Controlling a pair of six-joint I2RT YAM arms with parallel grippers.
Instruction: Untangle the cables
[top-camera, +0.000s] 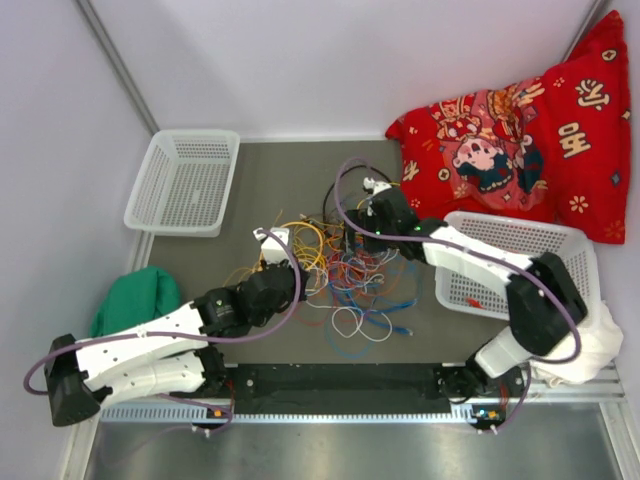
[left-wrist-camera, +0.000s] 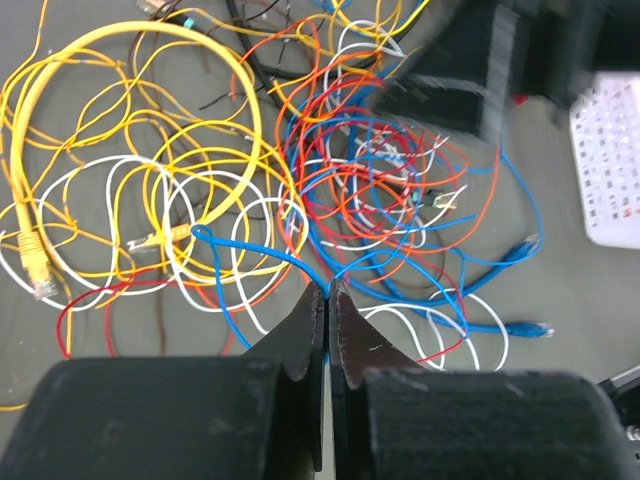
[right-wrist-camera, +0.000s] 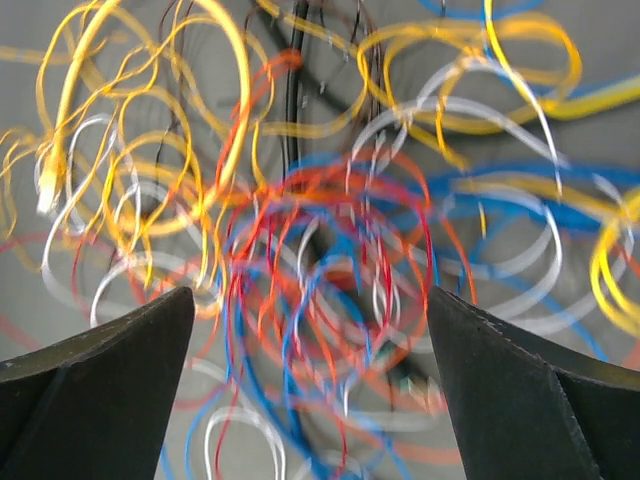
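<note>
The cables (top-camera: 335, 275) were yellow, orange, red, blue, white and black, the tabletop (top-camera: 290, 165) dark grey, the mesh baskets (top-camera: 140, 212) white, the cloth (top-camera: 135, 300) green, and the cushion (top-camera: 510, 150) red with a cartoon print and gold-and-white characters.

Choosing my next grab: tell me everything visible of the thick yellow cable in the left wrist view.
The thick yellow cable is the heaviest strand, smooth and plastic-looking. It lies slack on the grey table in one open loop. A yellow booted plug ends it at lower left; the other end curls into the loop. Thinner wires cross it. The left gripper, shut on a blue wire, is clear of it.
</note>
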